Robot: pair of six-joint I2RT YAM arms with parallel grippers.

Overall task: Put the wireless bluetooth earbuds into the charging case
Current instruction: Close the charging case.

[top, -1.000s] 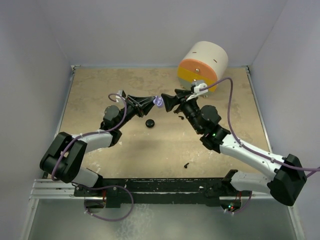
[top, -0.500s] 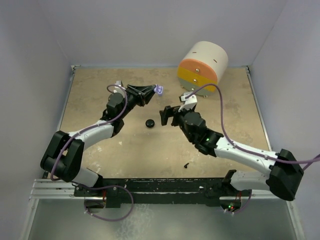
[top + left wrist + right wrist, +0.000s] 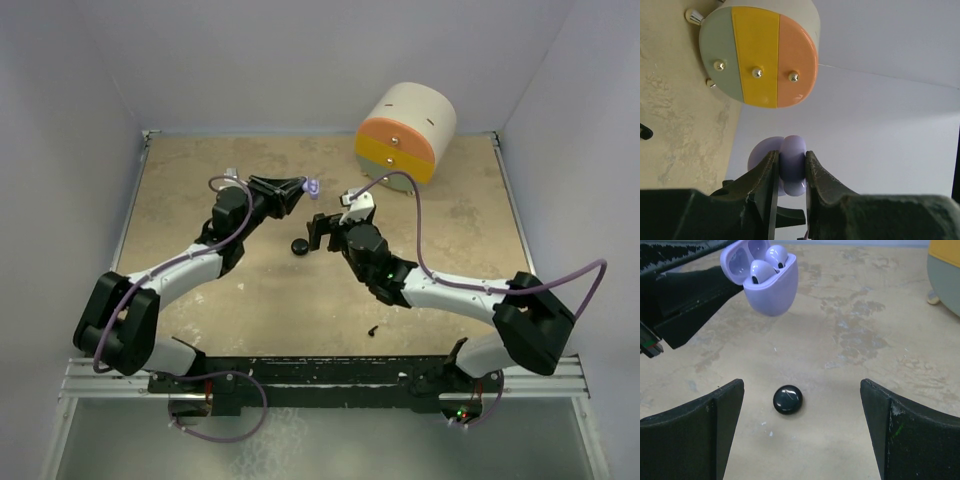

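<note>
The charging case (image 3: pixel 771 287) is pale lilac with its lid open, and two lilac earbuds (image 3: pixel 760 270) sit in its wells. My left gripper (image 3: pixel 790 156) is shut on the case (image 3: pixel 792 167) and holds it above the table (image 3: pixel 312 187). The right gripper (image 3: pixel 801 387) stands wide open below and in front of the case, with nothing between its fingers (image 3: pixel 325 232). A tiny black bit (image 3: pixel 372 329) lies loose on the table near the front.
A round black puck (image 3: pixel 787 399) lies on the table below and beyond the right fingers (image 3: pixel 299 245). A cream drum with an orange, yellow and green face (image 3: pixel 405 125) lies on its side at the back right. White walls enclose the beige table (image 3: pixel 200 290).
The right gripper opened wide and pulled back from the case, coming down toward the black puck. The left gripper carried the case slightly toward the back.
</note>
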